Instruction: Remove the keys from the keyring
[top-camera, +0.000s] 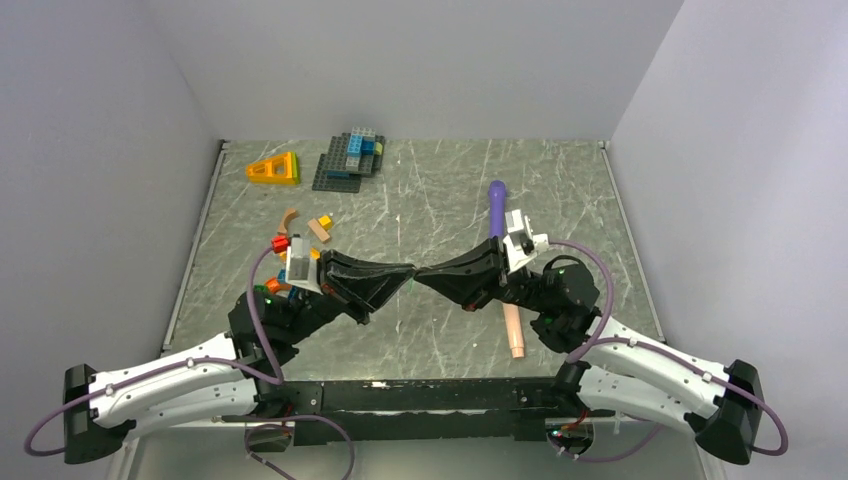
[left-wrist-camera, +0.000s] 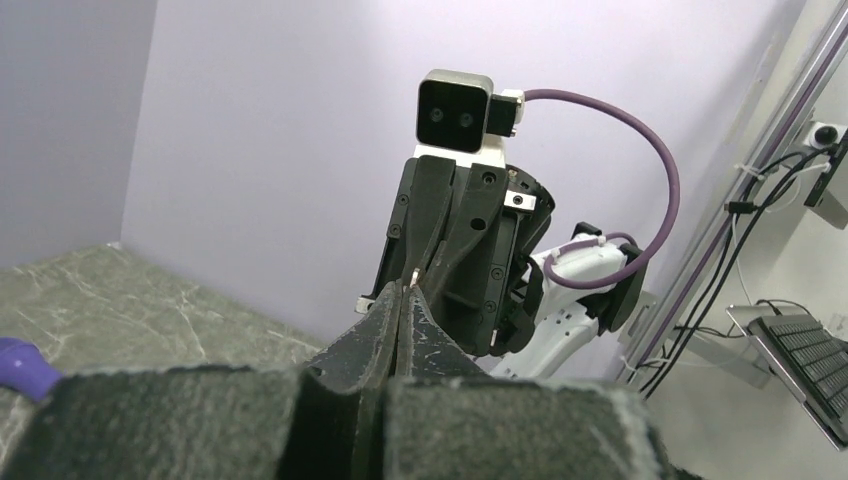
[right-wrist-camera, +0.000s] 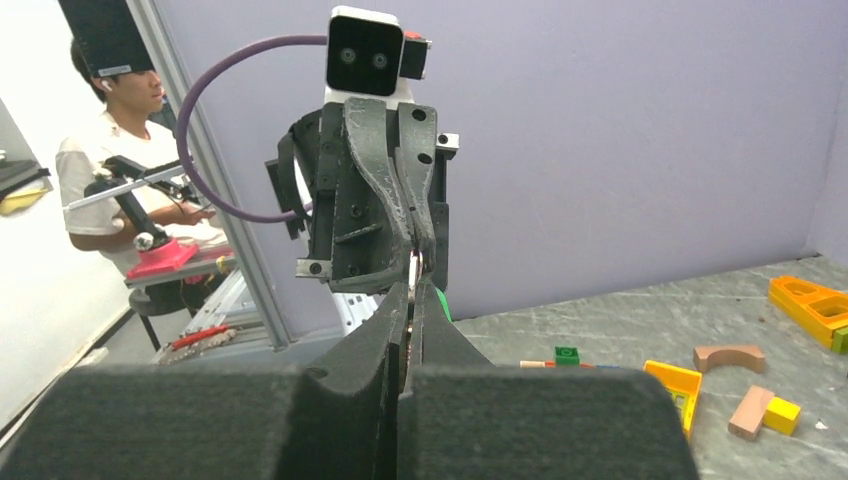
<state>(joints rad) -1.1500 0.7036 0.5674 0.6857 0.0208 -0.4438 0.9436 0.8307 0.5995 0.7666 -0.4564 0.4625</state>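
Above the middle of the table my left gripper (top-camera: 405, 272) and right gripper (top-camera: 426, 275) meet tip to tip, both shut. A thin silvery sliver of the keyring (right-wrist-camera: 415, 268) is pinched where the two pairs of tips touch. It also shows as a pale metal bit, the keyring (left-wrist-camera: 415, 275), at the left gripper (left-wrist-camera: 410, 287). Of the keys, only a green head (right-wrist-camera: 441, 303) peeks out beside the right gripper (right-wrist-camera: 413, 288). A brownish speck sits in the slit between that gripper's fingers. The rest of the ring and keys is hidden by the fingers.
Loose toy bricks (top-camera: 300, 235) lie behind and partly under the left gripper, with a yellow wedge (top-camera: 273, 168) and a grey baseplate stacked with blue bricks (top-camera: 350, 160) at the back. A purple stick (top-camera: 497, 205) and a pinkish stick (top-camera: 515, 335) lie by the right arm.
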